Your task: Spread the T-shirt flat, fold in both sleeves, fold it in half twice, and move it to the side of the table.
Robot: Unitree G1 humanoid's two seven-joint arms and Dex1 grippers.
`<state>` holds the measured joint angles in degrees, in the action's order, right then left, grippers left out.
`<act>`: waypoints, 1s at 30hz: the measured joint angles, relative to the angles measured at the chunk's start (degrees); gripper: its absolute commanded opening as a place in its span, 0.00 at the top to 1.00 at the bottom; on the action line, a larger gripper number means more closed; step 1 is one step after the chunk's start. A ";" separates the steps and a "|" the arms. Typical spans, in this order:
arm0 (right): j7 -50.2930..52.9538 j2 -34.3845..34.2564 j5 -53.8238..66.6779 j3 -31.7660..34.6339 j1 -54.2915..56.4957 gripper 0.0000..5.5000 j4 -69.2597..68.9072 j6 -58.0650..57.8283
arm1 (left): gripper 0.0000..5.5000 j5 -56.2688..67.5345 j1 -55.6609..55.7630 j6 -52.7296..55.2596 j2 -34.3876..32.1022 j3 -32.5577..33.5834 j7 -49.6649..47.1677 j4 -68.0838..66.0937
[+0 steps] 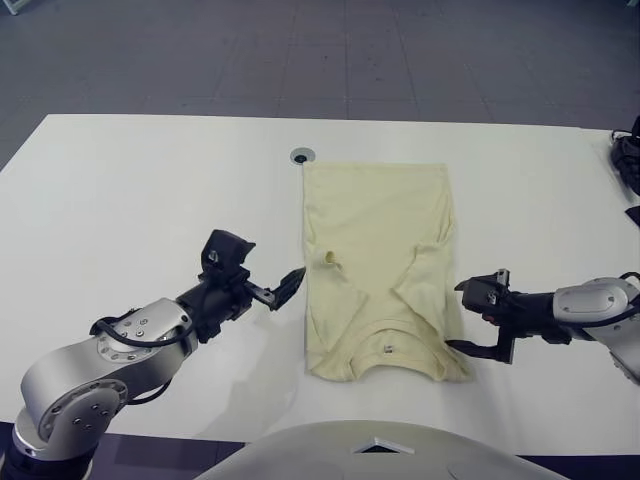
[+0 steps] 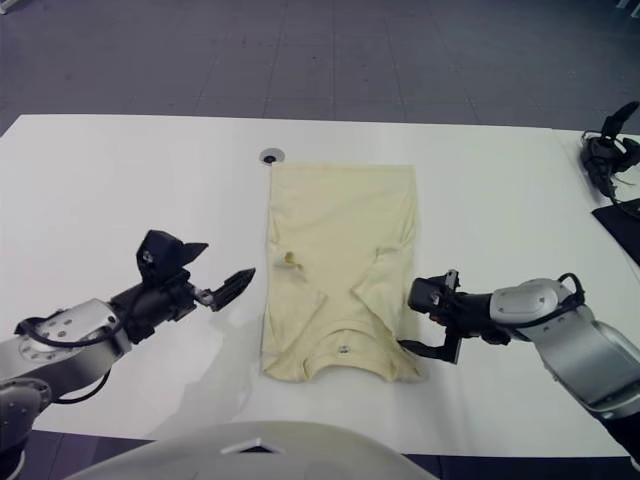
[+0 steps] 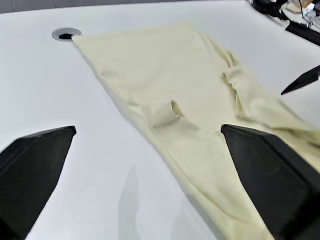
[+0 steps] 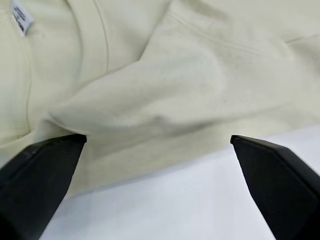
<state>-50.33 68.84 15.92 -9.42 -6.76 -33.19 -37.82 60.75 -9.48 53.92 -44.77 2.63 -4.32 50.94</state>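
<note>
White table (image 1: 150, 180) is carrying the T-shirt (image 1: 375, 230), sleeves lying folded in, collar nearest the robot. Its label (image 4: 21, 15) is showing in the right wrist view, too small to read. Left gripper (image 1: 288, 284) is hovering spread wide just off the T-shirt's left edge, holding nothing. Right gripper (image 1: 475, 318) is gaping at the T-shirt's near right corner; whether it is touching cloth is unclear. Cables (image 2: 610, 150) are lying well right of the T-shirt.
</note>
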 measured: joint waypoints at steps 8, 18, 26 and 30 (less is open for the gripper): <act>-4.79 -4.91 0.68 6.46 -0.32 0.02 8.42 18.48 | 0.02 -20.19 -10.59 -6.93 -11.34 -5.08 15.51 4.23; -21.74 -5.31 -3.49 13.37 -12.64 0.02 32.96 58.07 | 0.02 -54.16 -19.96 -24.77 -18.94 -22.67 26.25 4.60; -18.38 -10.60 -5.69 11.78 -16.76 0.07 27.96 66.40 | 0.07 -71.16 -17.27 -33.58 -13.50 -31.95 26.62 -0.69; -16.09 -11.76 -6.80 11.27 -19.47 0.21 24.64 65.90 | 0.21 -74.82 -15.35 -36.25 -11.89 -34.04 29.33 -2.47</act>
<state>-66.41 57.07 9.11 1.85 -26.22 -8.55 28.08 -14.08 -24.84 17.67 -56.66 -31.40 25.01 48.47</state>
